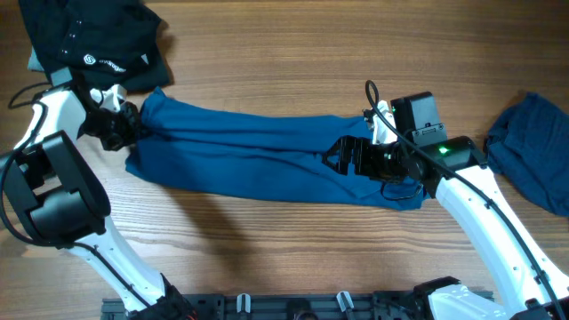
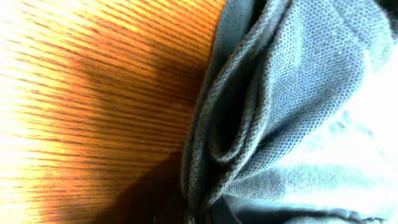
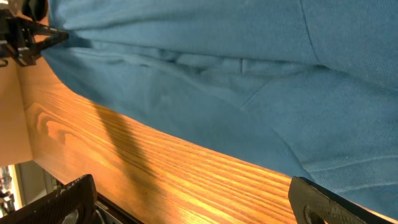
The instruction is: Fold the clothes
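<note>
Left gripper [image 1: 123, 126]: jaws closed on the gathered left end of the mid-blue T-shirt [image 1: 258, 147]. In the left wrist view the shirt is bunched into deep folds directly at the camera, with the wooden table [image 2: 93, 106] beside it.

Right gripper [image 1: 342, 156]: jaws spread wide, holding nothing, positioned over the right portion of the same shirt. In the right wrist view its fingers [image 3: 68, 199] stand well apart above the shirt, with bare table showing at the shirt's edge.

The T-shirt lies as a long band across the table centre, between the two arms. A darker blue garment [image 1: 533, 160] lies apart at the right edge. A black garment [image 1: 89, 40] lies at the upper-left corner, near the left gripper.
</note>
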You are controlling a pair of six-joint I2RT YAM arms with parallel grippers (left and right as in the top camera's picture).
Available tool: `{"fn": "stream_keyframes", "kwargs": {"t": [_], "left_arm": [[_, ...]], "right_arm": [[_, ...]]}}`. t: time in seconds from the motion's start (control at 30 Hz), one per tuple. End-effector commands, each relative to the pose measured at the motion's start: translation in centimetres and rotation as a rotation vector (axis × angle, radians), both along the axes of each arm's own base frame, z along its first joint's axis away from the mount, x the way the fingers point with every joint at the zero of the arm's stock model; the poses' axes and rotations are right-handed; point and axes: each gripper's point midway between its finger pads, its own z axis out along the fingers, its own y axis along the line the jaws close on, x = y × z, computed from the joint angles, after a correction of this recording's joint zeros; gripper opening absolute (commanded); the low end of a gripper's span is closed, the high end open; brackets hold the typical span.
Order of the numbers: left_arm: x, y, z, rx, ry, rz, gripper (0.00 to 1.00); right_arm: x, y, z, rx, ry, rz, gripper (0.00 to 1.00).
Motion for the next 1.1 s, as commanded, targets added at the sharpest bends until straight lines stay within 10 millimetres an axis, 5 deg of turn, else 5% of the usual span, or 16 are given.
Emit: {"fn": "stream_keyframes", "kwargs": {"t": [0.0, 0.4, 0.57, 1.07], "left_arm": [[1.0, 0.8, 3.0, 0.044, -0.053, 0.044, 0.04], [1.8, -3.3, 4.3, 0.051, -0.058, -0.007, 0.04], [1.3, -5.0, 3.9, 0.196, 0.002, -0.041, 0.04], [0.0, -13.6, 7.8, 0.312, -0.037, -0.18, 0.04]], "right_arm": [[-0.5, 0.8, 0.0, 0.034, 0.013, 0.041, 1.0], [-0.6, 1.0, 0.1, 0.047, 0.016, 0.047, 1.0], [-0.7, 0.9, 0.1, 0.046, 0.02, 0.047, 1.0], [-0.7, 1.0, 0.1, 0.05, 0.021, 0.048, 0.99]]}}
